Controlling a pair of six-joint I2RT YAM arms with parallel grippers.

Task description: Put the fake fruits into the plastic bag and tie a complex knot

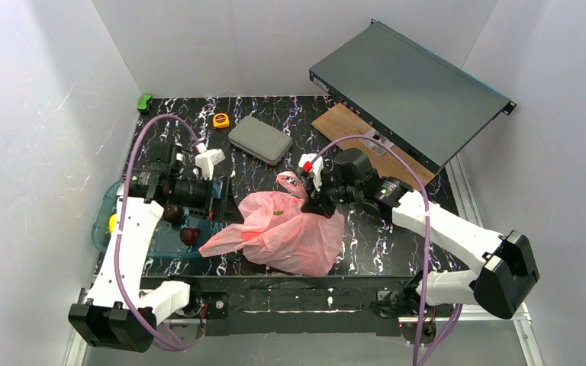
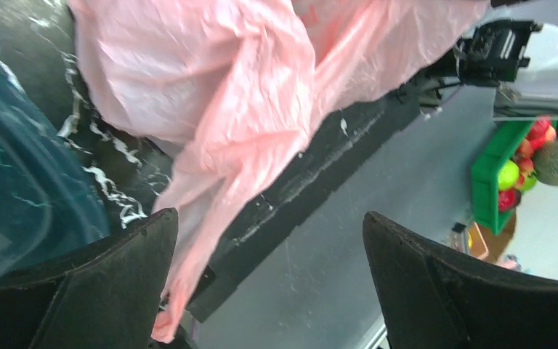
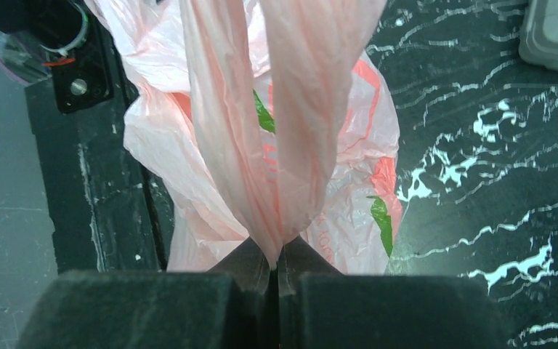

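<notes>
The pink plastic bag [image 1: 290, 229] lies crumpled at the table's middle. My right gripper [image 1: 317, 200] is shut on one bunched handle of it; in the right wrist view the handle runs straight into the closed jaws [image 3: 276, 251] from the bag [image 3: 211, 153]. My left gripper [image 1: 227, 202] is open at the bag's left edge. In the left wrist view [image 2: 272, 283] a loose strip of the bag [image 2: 211, 109] hangs beside the left finger [image 2: 109, 283], ungripped. Two dark maroon fruits [image 1: 173, 213] [image 1: 189, 235] and a yellow-green one [image 1: 112, 223] lie in the teal tub [image 1: 103, 236]. No knot shows.
A grey case [image 1: 260, 139], a yellow tape measure [image 1: 220, 120] and a green object [image 1: 145, 101] lie at the back. A dark flat metal box [image 1: 408, 91] rests on a wooden board [image 1: 343, 122] at the back right. A green crate of fruit [image 2: 512, 174] sits off the table.
</notes>
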